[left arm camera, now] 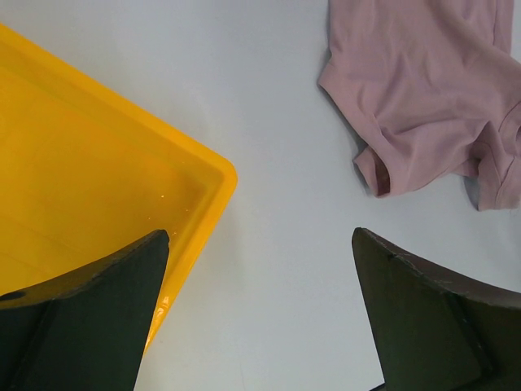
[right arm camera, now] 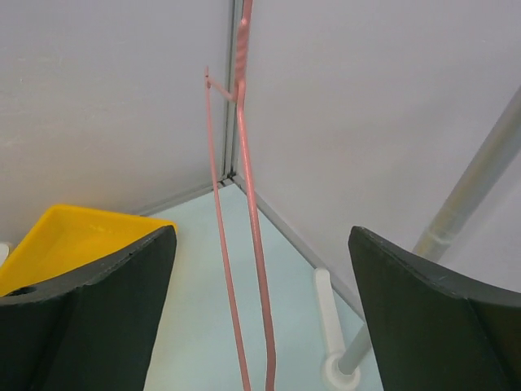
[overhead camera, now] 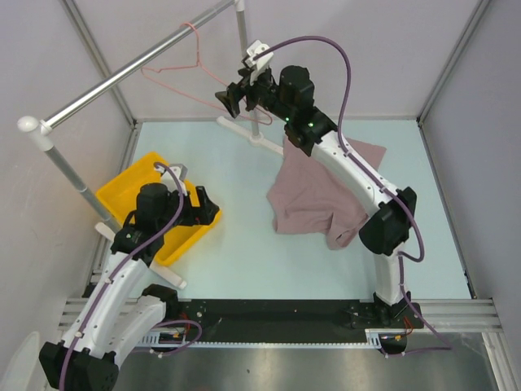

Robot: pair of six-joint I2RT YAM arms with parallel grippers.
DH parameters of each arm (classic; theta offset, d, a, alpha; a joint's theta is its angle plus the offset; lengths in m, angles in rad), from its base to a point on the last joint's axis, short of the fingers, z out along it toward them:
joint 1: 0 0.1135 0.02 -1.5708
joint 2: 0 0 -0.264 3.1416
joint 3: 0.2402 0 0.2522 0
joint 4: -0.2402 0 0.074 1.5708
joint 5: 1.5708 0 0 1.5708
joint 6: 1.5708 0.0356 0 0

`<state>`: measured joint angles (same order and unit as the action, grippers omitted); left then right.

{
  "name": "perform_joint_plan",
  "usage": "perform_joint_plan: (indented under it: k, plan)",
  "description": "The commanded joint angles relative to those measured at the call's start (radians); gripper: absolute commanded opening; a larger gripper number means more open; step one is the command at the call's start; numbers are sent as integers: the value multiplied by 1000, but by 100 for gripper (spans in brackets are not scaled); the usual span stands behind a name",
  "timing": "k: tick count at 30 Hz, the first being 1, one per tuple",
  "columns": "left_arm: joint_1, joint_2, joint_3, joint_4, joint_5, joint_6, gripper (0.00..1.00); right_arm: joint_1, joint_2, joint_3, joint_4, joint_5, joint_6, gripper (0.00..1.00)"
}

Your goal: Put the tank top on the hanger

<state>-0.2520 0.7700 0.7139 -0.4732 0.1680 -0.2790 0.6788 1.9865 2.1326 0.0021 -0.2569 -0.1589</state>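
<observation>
- Reaching for the hanger looks like the step in hand. Your right hand is raised above the far edge of the counter, fingers spread wide. The thin pink wires run between them, touching neither.
- The hanger hangs by its hook from the grey rail, and nothing grips it.
- The tank top lies crumpled on the counter, right of the middle toward the far edge. It is partly under your right arm and well apart from the hanger.
- Your left hand hovers wide and empty over a corner of the yellow bin, near the left edge.
- Next, as I judge it, you should close squarely on the wire. It is thin and may swing or slip, so centre it first, then lift the hook clear of the rail.
</observation>
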Motion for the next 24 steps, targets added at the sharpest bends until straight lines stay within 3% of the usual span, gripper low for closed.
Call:
perform_joint_plan:
  k: [1,8,11,14,15,20,21,24]
  plan:
    - [10,-18,-7,24,-25,1,99,1,75,188,-40,-21,-11,92]
    - [13,-38,-8,24,-18,0,99,2,185,357,-168,-59,-27,89]
    - [16,-52,-10,24,-28,-3,99,1,189,368,-224,-70,-24,85]
    - [16,-55,-11,25,-19,-5,99,1,190,369,-264,-65,-21,75]
    - [16,-57,-10,25,-18,-5,99,1,189,369,-272,-62,-13,65]
    - [20,-75,-10,24,-18,-3,99,5,169,352,-277,-61,1,33]
    - [20,-78,-11,24,-22,-3,99,11,164,351,-274,-56,-1,22]
    - [20,-90,-14,27,-27,-5,100,30,152,351,-263,-19,-28,4]
